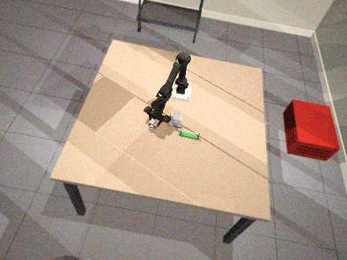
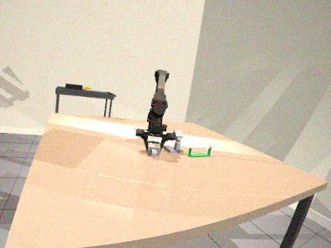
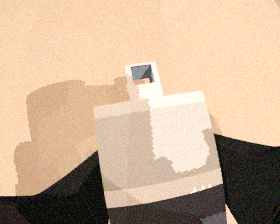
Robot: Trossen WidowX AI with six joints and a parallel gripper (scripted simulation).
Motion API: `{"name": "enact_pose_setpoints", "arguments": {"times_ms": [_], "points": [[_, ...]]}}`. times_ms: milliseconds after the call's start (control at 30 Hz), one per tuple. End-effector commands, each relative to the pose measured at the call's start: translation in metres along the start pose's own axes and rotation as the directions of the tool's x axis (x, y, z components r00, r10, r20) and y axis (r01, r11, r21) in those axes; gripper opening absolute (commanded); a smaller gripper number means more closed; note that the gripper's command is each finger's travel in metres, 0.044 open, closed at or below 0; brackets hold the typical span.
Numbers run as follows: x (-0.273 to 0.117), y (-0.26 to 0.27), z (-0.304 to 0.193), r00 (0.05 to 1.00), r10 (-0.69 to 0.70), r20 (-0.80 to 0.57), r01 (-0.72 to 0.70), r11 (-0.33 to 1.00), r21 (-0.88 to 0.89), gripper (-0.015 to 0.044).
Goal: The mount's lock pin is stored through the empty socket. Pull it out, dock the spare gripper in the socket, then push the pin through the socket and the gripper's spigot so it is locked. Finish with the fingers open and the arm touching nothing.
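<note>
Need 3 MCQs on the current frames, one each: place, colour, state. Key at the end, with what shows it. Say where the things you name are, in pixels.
1. In the top view, where is the red box?
A) On the table
B) On the floor right of the table
C) On the dark shelf unit

2. Colour of the low bracket on the table?
A) Yellow
B) Blue
C) Green

3. State of the end effector?
A) Shut on the spare gripper
B) Wide open
C) Shut on nothing

Key:
1 B: the red box [image 1: 311, 130] stands on the tiles, past the table's right edge [image 1: 266, 136].
2 C: the low bracket [image 1: 189, 136] [image 2: 199, 155] is green in the top and exterior views.
3 A: the end effector's [image 3: 161, 165] dark fingers press both sides of the pale spare gripper [image 3: 127, 145] [image 2: 154, 151].
</note>
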State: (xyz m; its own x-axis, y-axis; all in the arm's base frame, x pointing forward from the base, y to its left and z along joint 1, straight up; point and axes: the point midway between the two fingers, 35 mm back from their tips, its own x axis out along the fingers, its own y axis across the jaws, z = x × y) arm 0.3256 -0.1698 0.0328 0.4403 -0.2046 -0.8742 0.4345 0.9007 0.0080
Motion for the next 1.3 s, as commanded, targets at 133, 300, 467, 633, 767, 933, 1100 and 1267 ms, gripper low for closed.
{"name": "enact_pose_setpoints", "arguments": {"times_ms": [133,300,467,633,767,933,1100,1267], "points": [[-0.038,0.0,0.033,0.999,-0.002,0.046,0.002,1.0,-0.004,0.0],[-0.06,0.0,0.043,0.999,-0.002,0.046,0.002,1.0,-0.004,0.0],[-0.085,0.0,0.051,0.999,-0.002,0.045,0.002,1.0,-0.004,0.0],[-0.097,0.0,0.054,0.999,-0.002,0.045,0.002,1.0,-0.004,0.0],[-0.091,0.0,0.049,1.0,-0.002,0.026,0.002,1.0,0.001,0.0],[-0.091,0.0,0.049,1.0,-0.002,0.026,0.002,1.0,0.001,0.0],[-0.09,0.002,0.047,1.0,-0.005,0.019,0.005,1.0,-0.004,0.0],[-0.088,0.01,0.037,1.0,-0.023,-0.022,0.022,0.999,-0.032,0.0]]}}
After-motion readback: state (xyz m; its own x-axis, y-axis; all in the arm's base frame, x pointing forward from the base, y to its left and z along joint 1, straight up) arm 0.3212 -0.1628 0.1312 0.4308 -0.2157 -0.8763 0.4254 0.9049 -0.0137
